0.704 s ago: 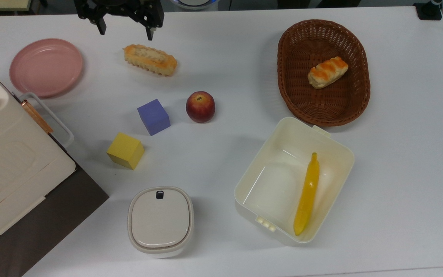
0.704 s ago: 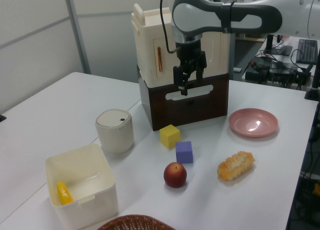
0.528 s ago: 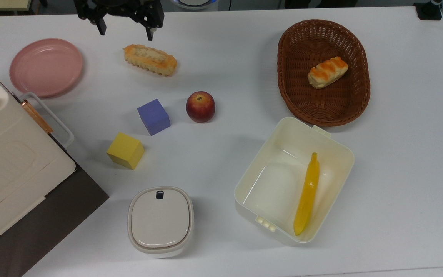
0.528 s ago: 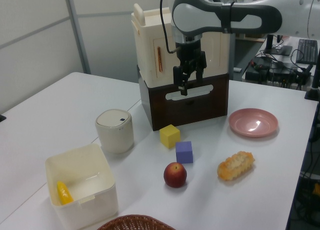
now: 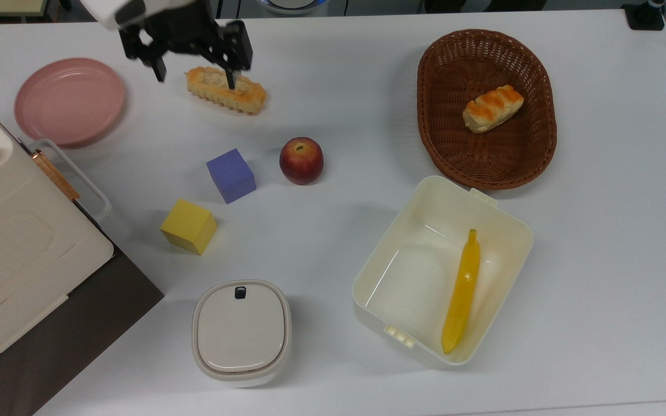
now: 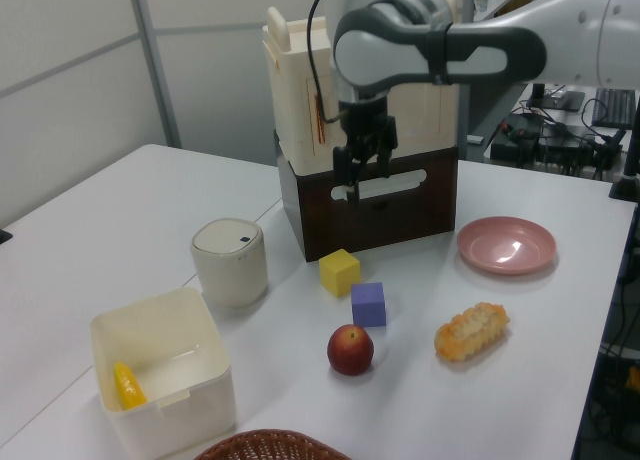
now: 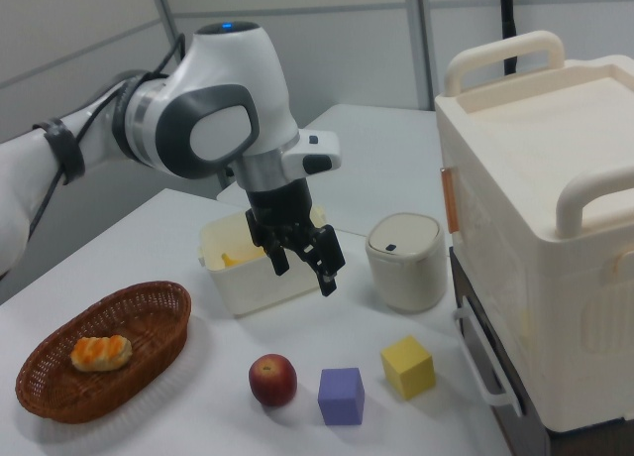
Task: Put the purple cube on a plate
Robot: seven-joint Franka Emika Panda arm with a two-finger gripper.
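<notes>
The purple cube (image 5: 230,175) (image 6: 368,304) (image 7: 342,395) rests on the white table between a yellow cube (image 5: 189,226) and a red apple (image 5: 301,160). At the top view's upper left lies the pink plate (image 5: 70,101) (image 6: 507,245), with nothing on it. My gripper (image 5: 195,76) (image 6: 347,187) (image 7: 304,275) hangs open in the air, holding nothing. In the top view it sits over the left end of a bread loaf (image 5: 226,89), between the plate and the cube and well above both.
A large cream box on a dark base (image 5: 15,231) fills the top view's left side. A lidded cream pot (image 5: 241,329), an open tub (image 5: 367,271) with a banana (image 5: 462,292), and a wicker basket (image 5: 425,86) holding a pastry stand around.
The gripper has come in from the table's far edge toward the bread loaf in the top view, and has shifted left in the left view. It stays open. No object has moved.
</notes>
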